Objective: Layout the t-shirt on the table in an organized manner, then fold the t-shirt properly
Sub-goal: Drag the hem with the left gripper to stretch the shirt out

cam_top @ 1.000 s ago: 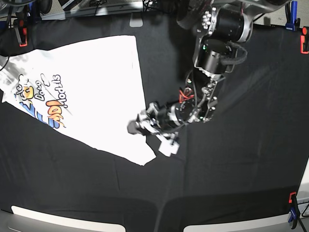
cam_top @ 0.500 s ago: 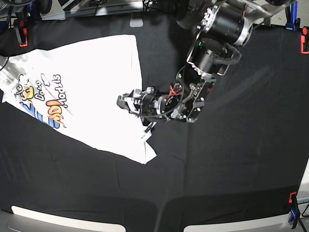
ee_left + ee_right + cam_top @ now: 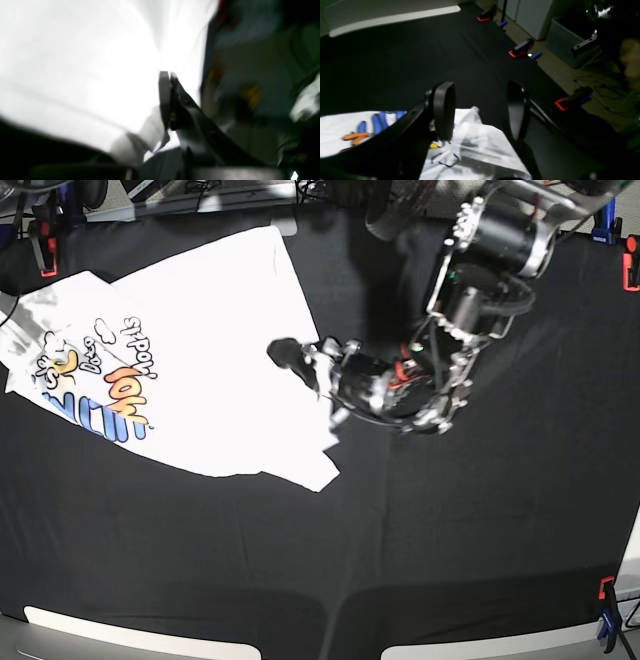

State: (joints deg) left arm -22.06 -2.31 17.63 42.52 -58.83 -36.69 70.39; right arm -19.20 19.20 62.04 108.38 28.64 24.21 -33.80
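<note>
Two arms share this job, but only the left gripper [image 3: 292,358] works at the t-shirt [image 3: 200,350] now. Its jaws are pressed together on a fold of the white cloth at the shirt's right edge – the left wrist view shows the fabric pinched between them. The shirt lies on the left half of the table [image 3: 480,530], print side up, with its long axis running from the far left corner toward the middle. From this pincer the whole body of the shirt extends to the view's left, so I judge a pull toward the view's right would stretch it flat. The right gripper [image 3: 480,110] hangs with jaws apart over a corner near the print (holding nothing).
</note>
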